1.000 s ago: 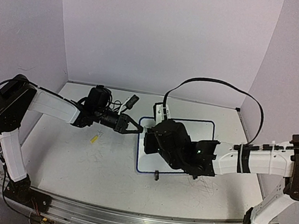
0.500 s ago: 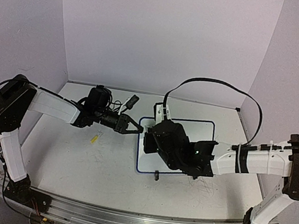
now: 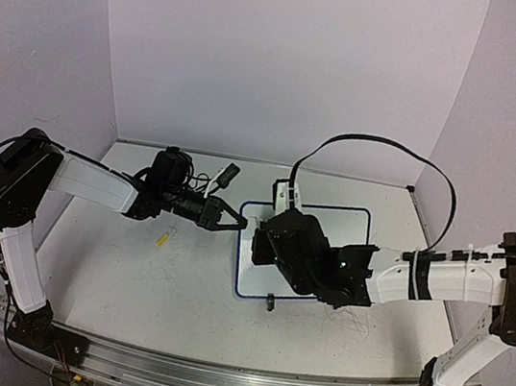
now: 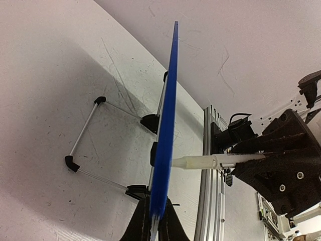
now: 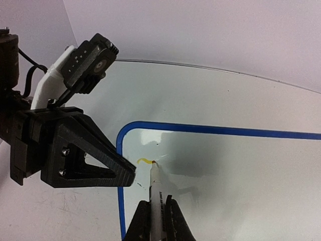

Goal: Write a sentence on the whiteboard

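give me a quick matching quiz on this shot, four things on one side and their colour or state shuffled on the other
1. left pincer
2. right pincer
3. marker
4. frame of the whiteboard

a. blue
b. tip at a short yellow stroke
c. clamped on the whiteboard's edge
d. shut around the marker

Pairs: 1-c, 2-d, 3-b, 4-a

whiteboard [image 3: 342,227]: blue frame, propped tilted | sentence [image 5: 144,160]: one short yellow stroke, top-left
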Controlling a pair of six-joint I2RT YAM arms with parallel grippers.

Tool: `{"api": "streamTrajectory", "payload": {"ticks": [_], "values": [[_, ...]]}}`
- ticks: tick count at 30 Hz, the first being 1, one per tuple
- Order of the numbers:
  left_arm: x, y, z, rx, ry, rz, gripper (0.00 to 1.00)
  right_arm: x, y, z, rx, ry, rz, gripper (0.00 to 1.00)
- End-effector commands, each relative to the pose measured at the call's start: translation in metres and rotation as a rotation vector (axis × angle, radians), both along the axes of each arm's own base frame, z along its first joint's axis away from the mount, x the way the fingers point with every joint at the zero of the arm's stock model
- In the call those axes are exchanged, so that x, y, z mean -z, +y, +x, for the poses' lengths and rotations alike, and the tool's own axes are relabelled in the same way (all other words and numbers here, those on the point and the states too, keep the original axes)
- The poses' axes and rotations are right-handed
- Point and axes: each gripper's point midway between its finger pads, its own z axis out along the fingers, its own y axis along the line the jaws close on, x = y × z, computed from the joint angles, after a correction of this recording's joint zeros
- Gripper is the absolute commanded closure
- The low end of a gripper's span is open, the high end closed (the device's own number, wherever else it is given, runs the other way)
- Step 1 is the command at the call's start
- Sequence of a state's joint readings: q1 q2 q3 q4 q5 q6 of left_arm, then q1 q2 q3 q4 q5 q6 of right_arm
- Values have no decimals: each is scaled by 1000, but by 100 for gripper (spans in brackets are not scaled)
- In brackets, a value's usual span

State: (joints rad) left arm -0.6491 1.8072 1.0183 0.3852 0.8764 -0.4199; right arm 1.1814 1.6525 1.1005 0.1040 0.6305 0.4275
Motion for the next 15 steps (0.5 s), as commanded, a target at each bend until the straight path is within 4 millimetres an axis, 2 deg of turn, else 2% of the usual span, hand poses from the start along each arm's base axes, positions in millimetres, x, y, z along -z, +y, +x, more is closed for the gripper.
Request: {"api": "streamTrajectory", "payload": {"ticks": [1,6,11,15], "values": [[-11,0,-10,17,7,-17,100,-8,-30,8,95,-18,-1,100],[-11,0,-10,16,7,-16,100,-9,-33,8,97,-15,0,100],[-11,0,-10,17,7,-17,100,-20,-12,-3,-50,-25,33,100],[-11,0,-10,18,8,-16,100,-25,-8,-9,-112,-41,62,100]]}}
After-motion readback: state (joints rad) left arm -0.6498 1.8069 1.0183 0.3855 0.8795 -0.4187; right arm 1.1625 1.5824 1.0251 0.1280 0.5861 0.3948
